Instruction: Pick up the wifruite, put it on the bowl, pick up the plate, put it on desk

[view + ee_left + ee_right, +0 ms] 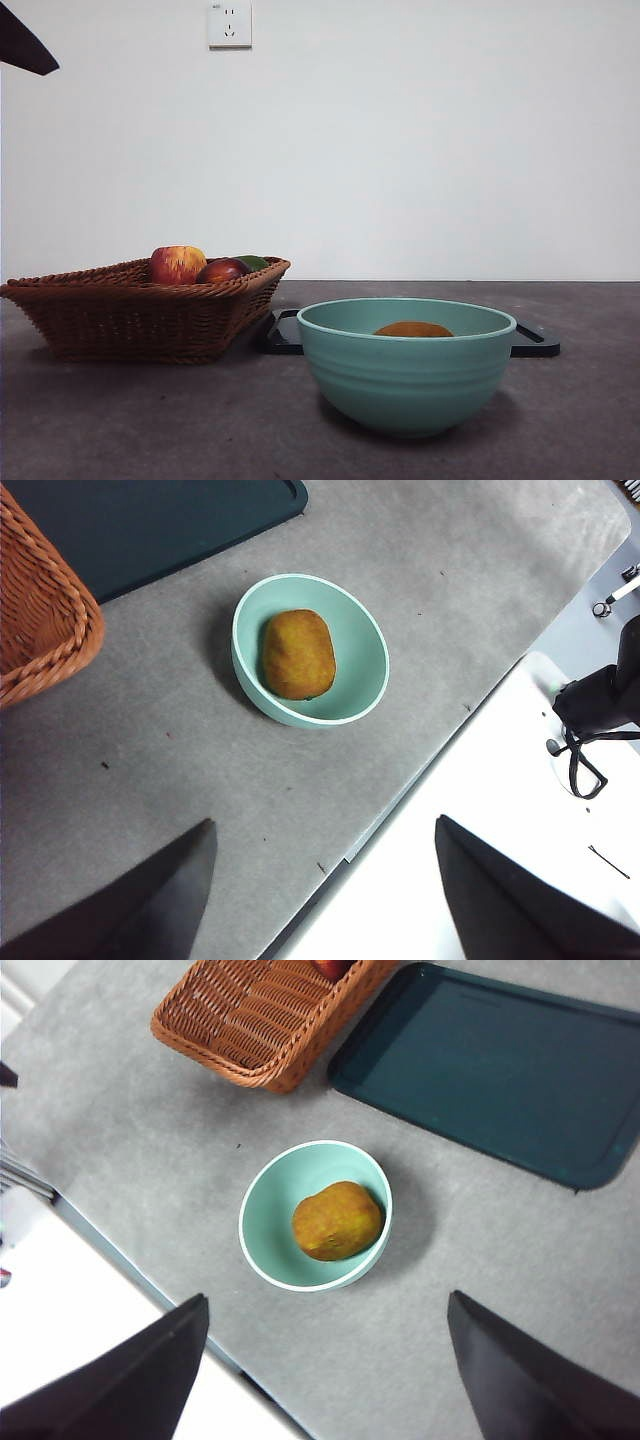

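Observation:
The dull orange-brown wifruite (413,329) (297,653) (337,1221) lies inside the teal bowl (405,375) (368,655) (268,1215), which stands on the grey desk (150,420). Behind the bowl, a dark rectangular plate (535,343) (150,525) (500,1070) lies flat on the desk. My left gripper (322,825) is open and hangs high above the desk's near edge, with nothing between its jaws. My right gripper (327,1300) is also open and empty, high above the bowl's near side. In the front view only a black arm tip (25,45) shows, at the top left corner.
A wicker basket (140,305) (35,610) (260,1015) beside the plate holds a streaked apple (177,264), a dark red fruit (222,270) and something green (253,262). The desk's edge (400,790) runs close to the bowl. A black fixture with a cable (595,705) sits beyond it.

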### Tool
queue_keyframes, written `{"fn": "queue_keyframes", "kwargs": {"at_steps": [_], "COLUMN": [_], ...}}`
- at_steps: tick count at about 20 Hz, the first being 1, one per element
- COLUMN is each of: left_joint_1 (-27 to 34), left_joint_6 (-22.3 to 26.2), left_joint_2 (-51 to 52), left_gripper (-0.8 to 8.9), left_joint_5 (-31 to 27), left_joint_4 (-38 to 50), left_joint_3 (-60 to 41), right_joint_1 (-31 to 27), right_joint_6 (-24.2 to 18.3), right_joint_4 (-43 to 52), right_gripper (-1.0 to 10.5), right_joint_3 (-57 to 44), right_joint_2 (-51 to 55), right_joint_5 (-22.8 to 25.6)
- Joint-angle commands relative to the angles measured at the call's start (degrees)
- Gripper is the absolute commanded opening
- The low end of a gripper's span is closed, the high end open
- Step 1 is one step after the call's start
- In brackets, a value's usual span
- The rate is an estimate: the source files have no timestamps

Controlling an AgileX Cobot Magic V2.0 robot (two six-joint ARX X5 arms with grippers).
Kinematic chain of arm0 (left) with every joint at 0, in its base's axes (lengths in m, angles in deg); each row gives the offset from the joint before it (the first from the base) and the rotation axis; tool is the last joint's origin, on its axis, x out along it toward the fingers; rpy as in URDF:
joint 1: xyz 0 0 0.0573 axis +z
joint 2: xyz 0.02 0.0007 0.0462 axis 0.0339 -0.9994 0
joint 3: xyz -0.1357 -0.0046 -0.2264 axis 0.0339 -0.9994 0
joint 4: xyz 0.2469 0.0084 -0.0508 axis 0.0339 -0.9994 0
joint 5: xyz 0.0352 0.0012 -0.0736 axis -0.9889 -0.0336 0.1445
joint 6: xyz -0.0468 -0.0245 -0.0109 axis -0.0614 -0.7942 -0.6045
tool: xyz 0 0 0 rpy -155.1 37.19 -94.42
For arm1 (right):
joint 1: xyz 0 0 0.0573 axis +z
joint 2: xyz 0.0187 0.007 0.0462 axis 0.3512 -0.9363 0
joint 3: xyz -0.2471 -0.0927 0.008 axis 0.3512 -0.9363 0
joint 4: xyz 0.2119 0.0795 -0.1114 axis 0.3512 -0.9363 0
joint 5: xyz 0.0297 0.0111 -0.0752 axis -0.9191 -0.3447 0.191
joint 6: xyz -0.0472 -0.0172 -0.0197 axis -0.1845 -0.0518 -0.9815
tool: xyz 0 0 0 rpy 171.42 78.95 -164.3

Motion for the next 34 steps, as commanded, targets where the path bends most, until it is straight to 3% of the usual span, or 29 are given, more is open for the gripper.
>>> {"fn": "queue_keyframes", "kwargs": {"at_steps": [1,10,15,21,34], "left_joint_1": [-0.39,-0.39,-0.39,-0.37,-0.39], "left_joint_6": [1.07,1.09,1.09,1.11,1.11], "left_joint_2": [-0.24,-0.24,-0.26,-0.26,-0.26], "left_gripper": [3.44,3.44,3.44,3.44,3.44], "left_joint_5": [0.52,0.52,0.52,0.52,0.52], "left_joint_4": [0.33,0.35,0.35,0.42,0.79], "left_joint_3": [0.39,0.39,0.39,0.39,0.39], "right_joint_1": [0.31,1.51,5.16,11.45,21.11], "right_joint_6": [3.85,9.9,15.52,21.05,22.58], "right_joint_4": [-0.44,0.66,9.51,21.66,35.95], "right_gripper": [3.8,3.8,3.7,3.4,2.2], "right_joint_3": [0.76,-3.56,-10.1,-16.98,-18.05], "right_joint_2": [-1.01,-5.84,-7.43,-9.99,-26.36], "right_joint_5": [0.31,3.39,3.93,8.76,21.94]}}
